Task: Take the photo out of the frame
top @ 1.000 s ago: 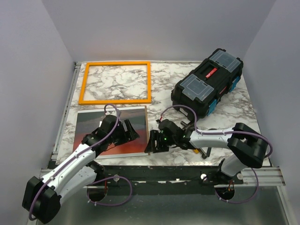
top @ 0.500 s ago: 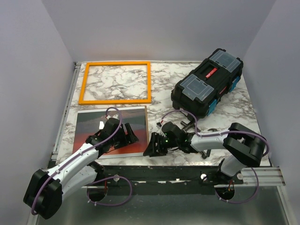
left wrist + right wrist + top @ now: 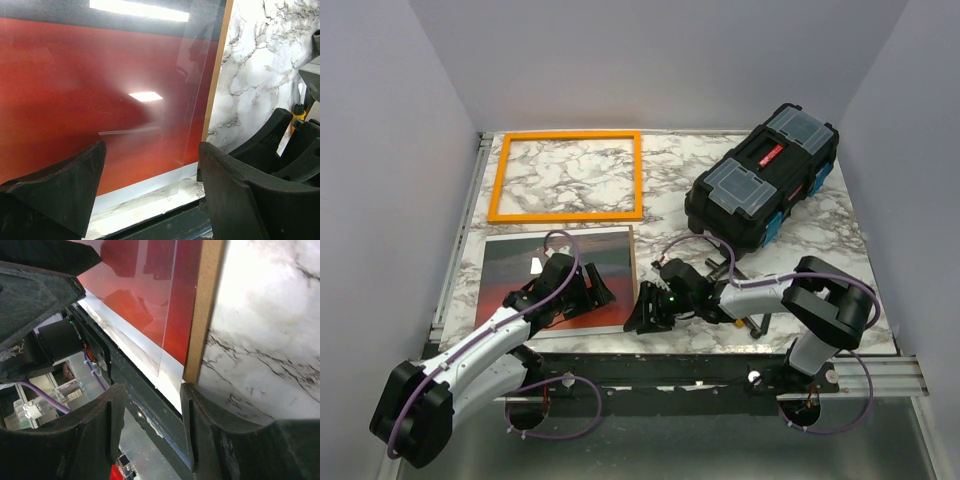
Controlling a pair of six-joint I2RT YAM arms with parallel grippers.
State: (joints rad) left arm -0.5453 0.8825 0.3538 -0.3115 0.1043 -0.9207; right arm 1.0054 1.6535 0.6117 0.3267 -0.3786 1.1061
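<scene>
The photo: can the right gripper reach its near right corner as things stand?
Probably yes. The right gripper sits open right at that corner of the photo, with nothing between them; the left gripper hangs over the photo farther left.

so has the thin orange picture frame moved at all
no, the thin bright-orange rectangular frame sits at the same gap from the black plastic toolbox.

A robot lab test cell: plain lilac walls (image 3: 380,150) box in a marble-patterned table (image 3: 670,190), with an aluminium rail (image 3: 880,375) along its near edge.
</scene>
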